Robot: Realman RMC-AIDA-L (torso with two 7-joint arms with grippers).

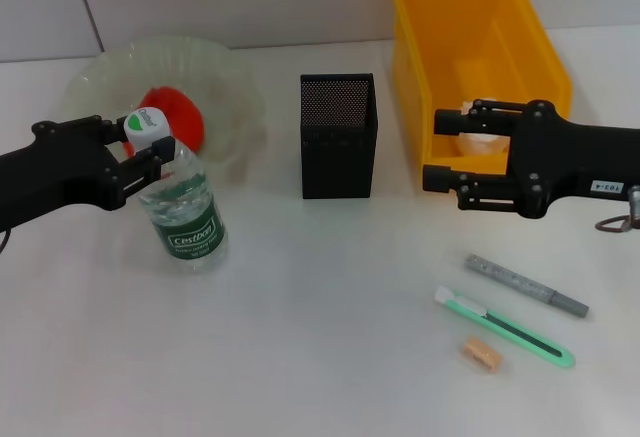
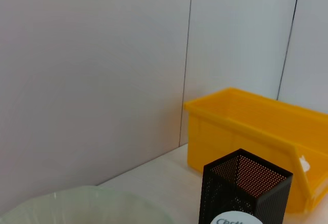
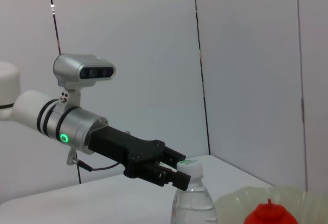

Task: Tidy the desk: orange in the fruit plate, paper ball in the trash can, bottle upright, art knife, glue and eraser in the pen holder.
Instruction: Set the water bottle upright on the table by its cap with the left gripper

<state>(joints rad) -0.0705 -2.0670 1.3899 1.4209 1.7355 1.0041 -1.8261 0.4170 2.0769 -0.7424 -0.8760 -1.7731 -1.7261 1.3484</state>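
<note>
**Q:** Comparing the three views, what does each one show that the others lack?

**A:** Head view: the whole table [image 1: 320,357], with both arms. Right wrist view: the left arm from the side, its wrist camera and lit green ring, and the left hand [image 3: 179,175] at the bottle's neck. Left wrist view: only the white cap [image 2: 230,219], the pen holder [image 2: 246,188], the trash can [image 2: 256,126] and the rim of the fruit plate [image 2: 82,206].

**Q:** Where does the bottle stand relative to the left hand?

**A:** The bottle [image 1: 183,212] stands upright on the table, just before the fruit plate [image 1: 230,87]. The left hand [image 1: 150,152] is clamped on its neck, right under the cap, fingers to either side.

**Q:** How does the bottle look?

**A:** Clear plastic, holding water, with a green label and a white cap marked in green.

**Q:** And the right hand?

**A:** The right hand [image 1: 440,152] hovers over the front edge of the yellow trash can, fingers spread apart and holding nothing. The paper ball [image 1: 478,137] lies inside the can, partly hidden behind it.

**Q:** Where are the remaining things?

**A:** The orange [image 1: 172,112] rests in the fruit plate. The grey glue stick [image 1: 526,285], the green art knife [image 1: 505,326] and the small tan eraser [image 1: 483,354] lie on the table near the robot's right, well apart from the black mesh pen holder at centre.
</note>
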